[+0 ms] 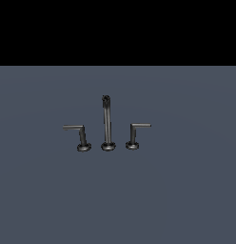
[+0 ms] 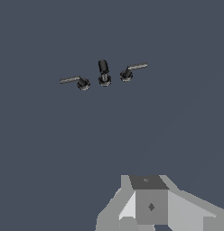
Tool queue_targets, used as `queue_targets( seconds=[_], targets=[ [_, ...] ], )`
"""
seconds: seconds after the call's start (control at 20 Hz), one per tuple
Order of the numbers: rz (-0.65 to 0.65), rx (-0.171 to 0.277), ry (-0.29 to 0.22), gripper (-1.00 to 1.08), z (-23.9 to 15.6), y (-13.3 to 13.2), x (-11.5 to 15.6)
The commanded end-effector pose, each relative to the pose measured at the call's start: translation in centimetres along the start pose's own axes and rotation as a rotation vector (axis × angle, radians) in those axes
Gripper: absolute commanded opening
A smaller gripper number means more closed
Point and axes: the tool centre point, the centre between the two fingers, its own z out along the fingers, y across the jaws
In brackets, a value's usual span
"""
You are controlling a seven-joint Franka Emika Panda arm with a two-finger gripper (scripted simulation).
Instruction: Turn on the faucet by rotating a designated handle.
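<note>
The faucet [image 1: 108,125] stands on a flat grey-blue surface: a tall thin spout post [image 1: 106,121] between two L-shaped handles on round bases. The designated handle [image 1: 135,135], with the short upright stem, is on the exterior view's right of the post, its lever pointing right. It also shows in the wrist view [image 2: 132,71]. The mirror handle [image 1: 79,136] with the leaning stem is on the left. The arm is not in the exterior view. Only grey parts of my gripper [image 2: 150,206] show in the wrist view, far from the faucet; its fingers are not distinguishable.
The grey-blue surface [image 1: 177,190] runs flat all around the faucet. A black band fills the upper part of the exterior view. The spout post [image 2: 103,72] and mirror handle [image 2: 74,81] also show in the wrist view.
</note>
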Motion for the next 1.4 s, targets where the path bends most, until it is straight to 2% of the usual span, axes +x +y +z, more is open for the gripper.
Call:
queue_targets(
  seconds=[0.0,0.7,1.35],
  targets=[
    [0.061,0.002,0.0,-1.0,1.6,-0.5,1.1],
    [0.44,0.015,0.003,-1.0,11.0,-1.9,8.9],
    [0.793,0.025,0.006,-1.0,19.8,-0.5,16.4]
  ],
)
